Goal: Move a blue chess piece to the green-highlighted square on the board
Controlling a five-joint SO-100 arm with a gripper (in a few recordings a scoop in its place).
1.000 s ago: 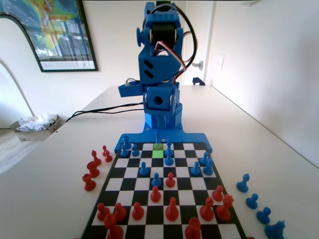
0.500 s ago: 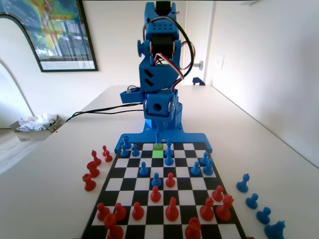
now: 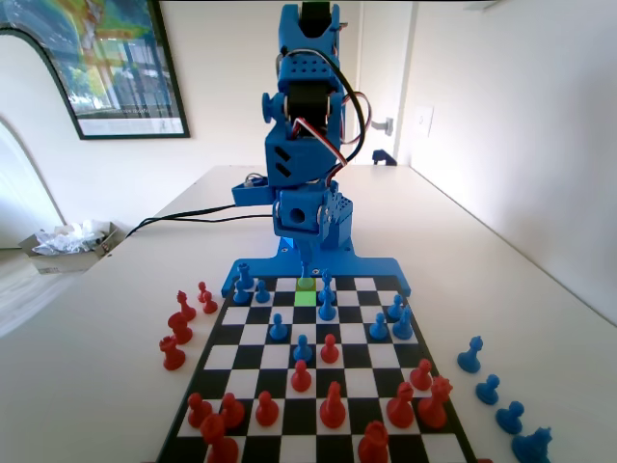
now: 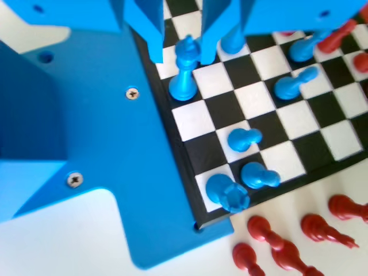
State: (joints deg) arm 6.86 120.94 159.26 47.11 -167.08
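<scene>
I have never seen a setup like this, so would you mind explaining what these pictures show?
It is a small blue robot arm playing on a chess board. One picture looks along the board toward the arm; the other comes from a camera on its wrist, looking down past the gripper. Blue and red pieces stand on the board, and captured ones sit on the table beside it. The nearly closed jaws straddle a tall blue chess piece at the board's edge, not gripping it yet. The green square marks where a piece should go.

a white table (image 3: 501, 289) carries the board (image 3: 318, 386) near its middle. captured red pieces (image 3: 183, 323) stand off the board's left edge in the fixed view, captured blue pieces (image 3: 496, 395) off its right edge.
</scene>
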